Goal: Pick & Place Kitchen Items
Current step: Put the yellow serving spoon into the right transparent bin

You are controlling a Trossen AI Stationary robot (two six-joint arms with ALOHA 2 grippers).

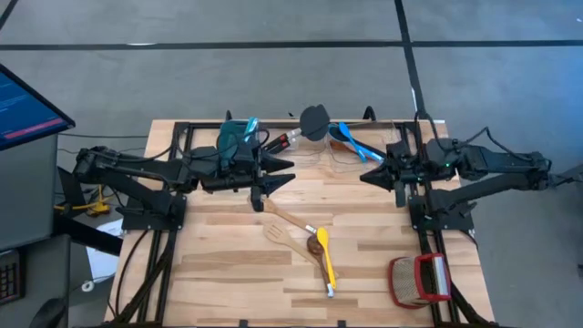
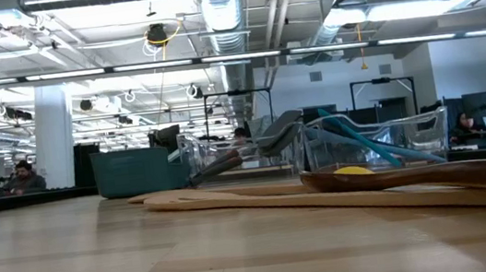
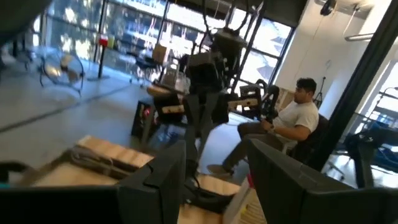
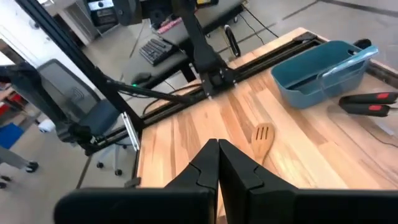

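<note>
Several kitchen items lie flat on the wooden table (image 1: 228,273) near its middle. They are a wooden slotted spoon (image 1: 274,233) (image 4: 262,140), a long wooden spoon (image 1: 293,220) (image 2: 325,196) and a yellow silicone spoon (image 1: 325,261) (image 2: 353,171). More utensils rest in a clear container (image 1: 319,137) (image 2: 318,145) at the far edge, among them a black spatula (image 1: 314,118) and a blue spoon (image 1: 352,139). My left gripper (image 1: 284,175) (image 3: 214,186) hovers open above the table, left of centre. My right gripper (image 1: 363,176) (image 4: 218,149) hovers shut and empty, right of centre.
A teal bin (image 1: 239,137) (image 4: 323,71) (image 2: 136,172) stands at the far edge beside my left gripper. A red-and-tan woven basket (image 1: 419,279) lies at the near right corner. Red-and-black handles (image 4: 367,102) lie by the bin. A seated person (image 3: 292,124) shows beyond the table.
</note>
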